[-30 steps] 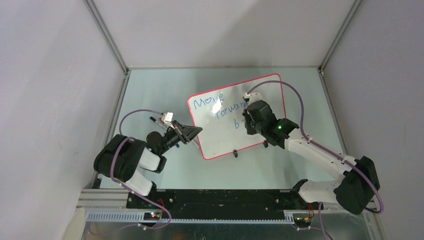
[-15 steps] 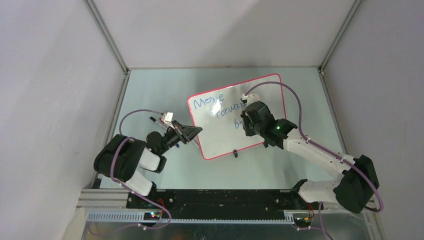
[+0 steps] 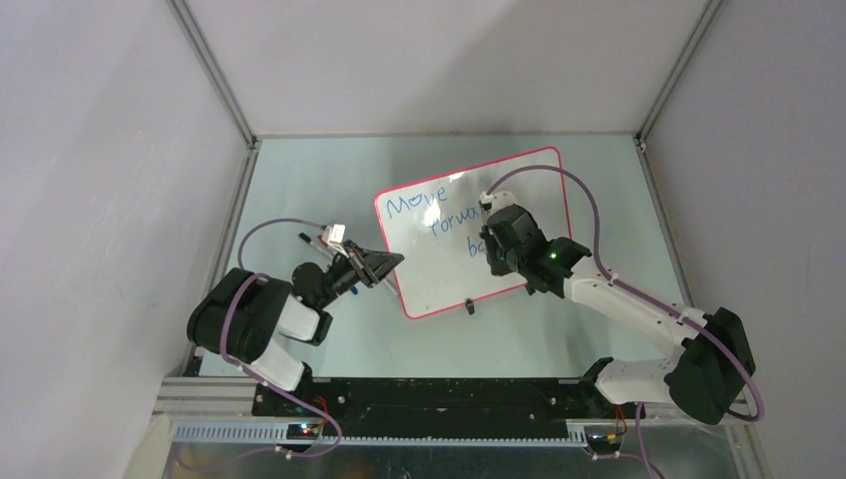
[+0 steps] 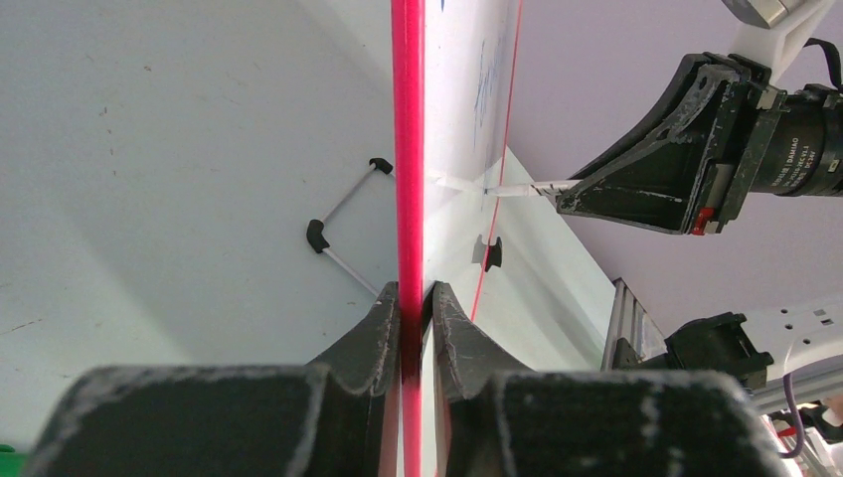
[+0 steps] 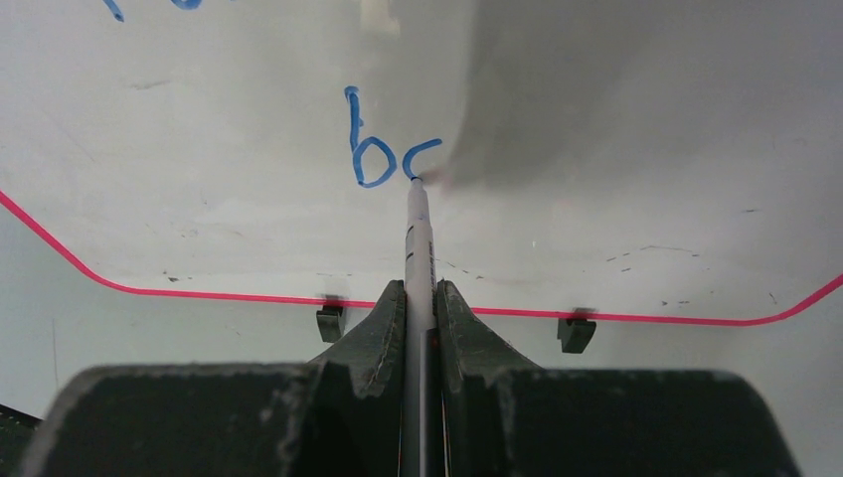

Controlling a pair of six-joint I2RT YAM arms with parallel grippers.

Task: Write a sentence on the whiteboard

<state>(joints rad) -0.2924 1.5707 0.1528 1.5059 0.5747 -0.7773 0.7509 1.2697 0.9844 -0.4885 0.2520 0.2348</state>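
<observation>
Clamping whiteboard (image 3: 439, 274) rim in left end effector (image 4: 415, 298) for steadiness; pinching marker (image 5: 419, 229) in right end effector (image 5: 421, 293), tip on sentence (image 5: 373, 149) centre-frame.

Around me it's basically just the pale green surface (image 3: 299, 180) boxed in by plain greyish walls (image 3: 419, 60) with a metal post (image 3: 211, 70) running up each back corner, plus a thin bent wire thing (image 4: 346, 199) with black end caps lying on it.
</observation>
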